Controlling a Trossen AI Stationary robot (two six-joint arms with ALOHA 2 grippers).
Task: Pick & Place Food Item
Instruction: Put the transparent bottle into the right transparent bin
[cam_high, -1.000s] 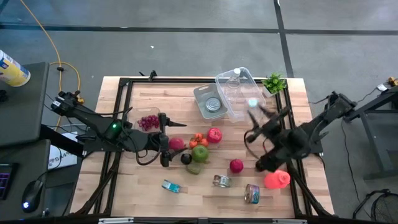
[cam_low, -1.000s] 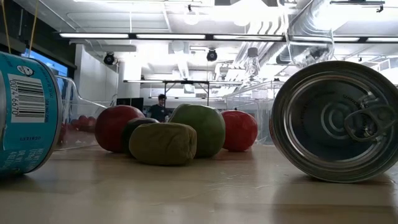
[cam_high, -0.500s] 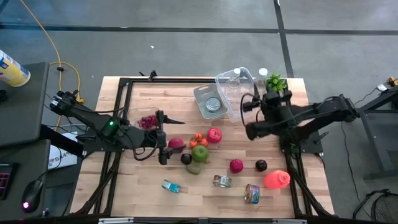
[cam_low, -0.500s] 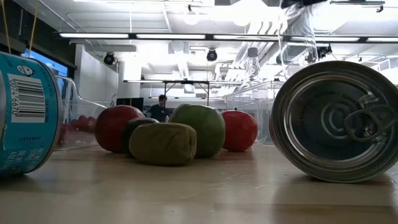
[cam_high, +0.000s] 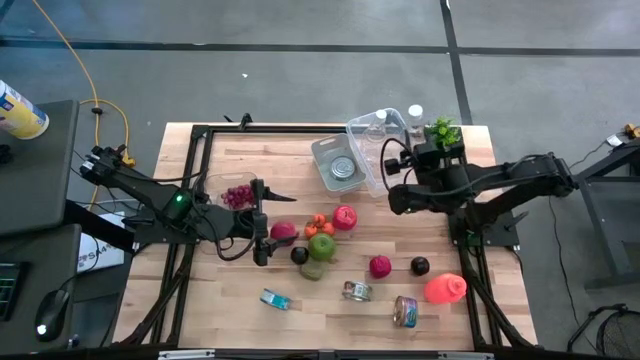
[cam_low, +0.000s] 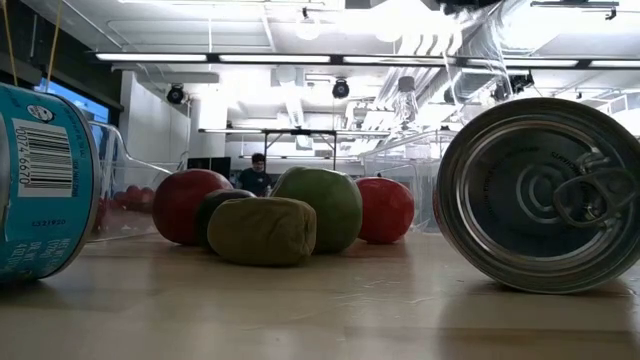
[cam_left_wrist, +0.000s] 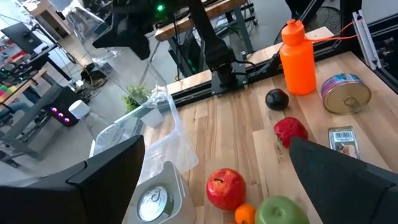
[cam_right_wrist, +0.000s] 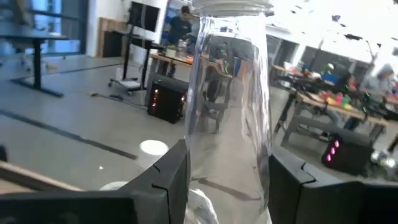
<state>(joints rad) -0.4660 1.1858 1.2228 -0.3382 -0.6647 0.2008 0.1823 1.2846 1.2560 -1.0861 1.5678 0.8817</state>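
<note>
Since the bottle (cam_right_wrist: 227, 93) is clear, thin-walled and apparently empty, I am treating it as light, slick and easy to dent. It is standing upright between the right gripper (cam_right_wrist: 228, 160) fingers, and the jaws are pressing against both sides of its body below the shoulder, so I am reading them as grasping it. That straight stretch of wall is the place to hold. Higher up it narrows toward the white cap, and a hard squeeze anywhere could buckle it or let it squirt out.

From above, I am seeing only the bottle's cap (cam_high: 415, 114) at the far edge of the worktop (cam_high: 230, 290), between the clear bin (cam_high: 350, 128) and the little plant (cam_high: 440, 130). Its base is hanging clear of the wood.

The left gripper (cam_left_wrist: 216, 142) is waiting near the cluster of fruit in the middle of the worktop, with its jaws spread wide and holding nothing.
</note>
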